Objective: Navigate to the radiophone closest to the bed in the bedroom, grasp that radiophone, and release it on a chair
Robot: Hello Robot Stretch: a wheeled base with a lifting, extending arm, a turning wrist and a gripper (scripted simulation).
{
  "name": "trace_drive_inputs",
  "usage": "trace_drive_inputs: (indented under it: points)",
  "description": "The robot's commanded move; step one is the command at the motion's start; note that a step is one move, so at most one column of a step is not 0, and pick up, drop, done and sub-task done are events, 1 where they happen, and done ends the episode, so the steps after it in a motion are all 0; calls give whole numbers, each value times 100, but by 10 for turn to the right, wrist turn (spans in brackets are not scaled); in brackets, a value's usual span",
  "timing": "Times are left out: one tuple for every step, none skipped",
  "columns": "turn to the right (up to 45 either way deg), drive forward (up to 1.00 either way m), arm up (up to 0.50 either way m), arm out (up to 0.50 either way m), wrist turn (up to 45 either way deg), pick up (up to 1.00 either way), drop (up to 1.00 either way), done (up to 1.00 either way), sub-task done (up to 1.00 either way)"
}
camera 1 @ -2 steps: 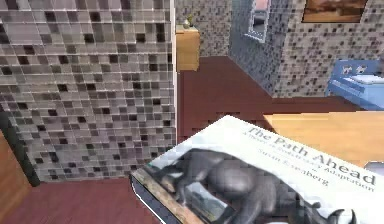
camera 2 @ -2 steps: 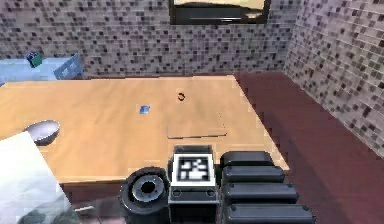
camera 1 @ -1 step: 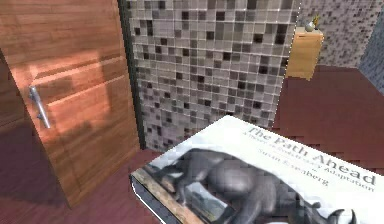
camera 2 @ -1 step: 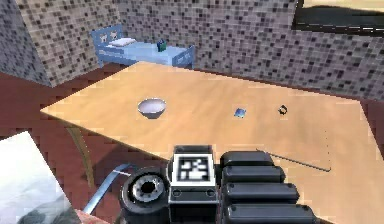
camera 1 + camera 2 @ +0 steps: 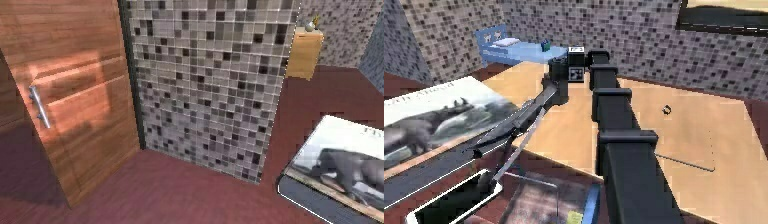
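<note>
The dark arm [image 5: 616, 120] rises over a pale wooden tabletop [image 5: 704, 130]. At its far end are the white marker squares [image 5: 576, 50]. The gripper [image 5: 494, 150] slants down toward the left, with thin fingers [image 5: 519, 125] crossing the table's edge and the dark rim of a large book. I cannot tell whether it holds anything. A flat black, phone-like slab with a white edge [image 5: 452, 200] lies near the arm side view's bottom left, below the fingers. The book [image 5: 434, 115] has a cover printed with a dark animal, and its corner [image 5: 340, 170] shows at the forward view's lower right.
A wooden door with a metal handle [image 5: 42, 105] stands close at the forward view's left, beside a mosaic-tiled wall [image 5: 205, 85]. A wooden nightstand [image 5: 305, 55] is far right. A blue piece of furniture [image 5: 509, 42] stands beyond the table. A small dark item [image 5: 667, 110] lies on the tabletop.
</note>
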Motion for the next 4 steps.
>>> trace_drive_inputs:
  points:
    - [0, 0, 0, 0, 450, 0, 0, 0, 0]
    - [0, 0, 0, 0, 450, 0, 0, 0, 0]
    - [0, 0, 0, 0, 120, 0, 0, 0, 0]
    - [0, 0, -36, 0, 0, 0, 0, 0, 0]
